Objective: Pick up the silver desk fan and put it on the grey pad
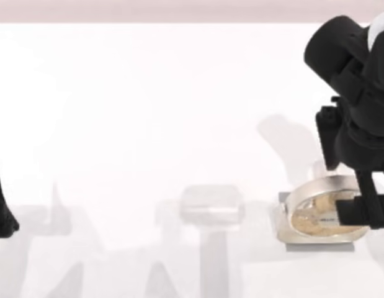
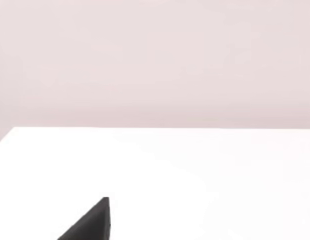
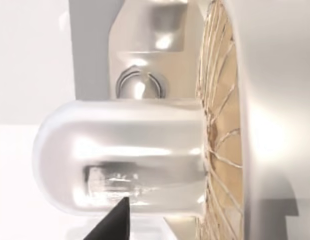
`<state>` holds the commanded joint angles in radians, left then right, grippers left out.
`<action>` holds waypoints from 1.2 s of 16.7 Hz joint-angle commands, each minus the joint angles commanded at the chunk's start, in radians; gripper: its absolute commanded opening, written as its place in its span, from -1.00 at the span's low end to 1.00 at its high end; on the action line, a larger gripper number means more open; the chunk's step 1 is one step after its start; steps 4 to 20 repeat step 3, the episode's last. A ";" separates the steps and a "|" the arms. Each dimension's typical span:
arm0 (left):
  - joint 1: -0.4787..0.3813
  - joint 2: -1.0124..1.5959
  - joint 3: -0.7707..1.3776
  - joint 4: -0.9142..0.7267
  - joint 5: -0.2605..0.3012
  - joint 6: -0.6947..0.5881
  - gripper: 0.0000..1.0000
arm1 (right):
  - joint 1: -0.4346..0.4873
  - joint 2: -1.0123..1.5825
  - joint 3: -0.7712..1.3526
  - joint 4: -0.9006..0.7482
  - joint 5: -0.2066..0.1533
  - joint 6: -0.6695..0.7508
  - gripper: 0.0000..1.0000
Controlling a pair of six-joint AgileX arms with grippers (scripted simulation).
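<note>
bare white table [image 2: 195, 185] ran to a pale pinkish backdrop [image 2: 155, 60]; one dark fingertip [image 2: 92, 222] of the left gripper showed at the frame edge.

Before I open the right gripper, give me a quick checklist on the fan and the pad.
1. Fan over the grey pad: ok, pad edges show beside and below it.
2. Fan resting flat on the pad: cannot tell.
3. Right gripper at the fan: ok, a finger crosses the ring.
4. Grip state: cannot tell.
5. Left arm parked at the table's left edge: ok.
6. Paler square mark untouched: ok.
</note>
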<state>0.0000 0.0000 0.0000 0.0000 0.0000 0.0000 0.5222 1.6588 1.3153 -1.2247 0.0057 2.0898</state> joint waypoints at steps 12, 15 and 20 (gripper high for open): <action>0.000 0.000 0.000 0.000 0.000 0.000 1.00 | 0.000 0.000 0.000 0.000 0.000 0.000 1.00; 0.000 0.000 0.000 0.000 0.000 0.000 1.00 | 0.000 0.000 0.000 0.000 0.000 0.000 1.00; 0.000 0.000 0.000 0.000 0.000 0.000 1.00 | 0.000 0.000 0.000 0.000 0.000 0.000 1.00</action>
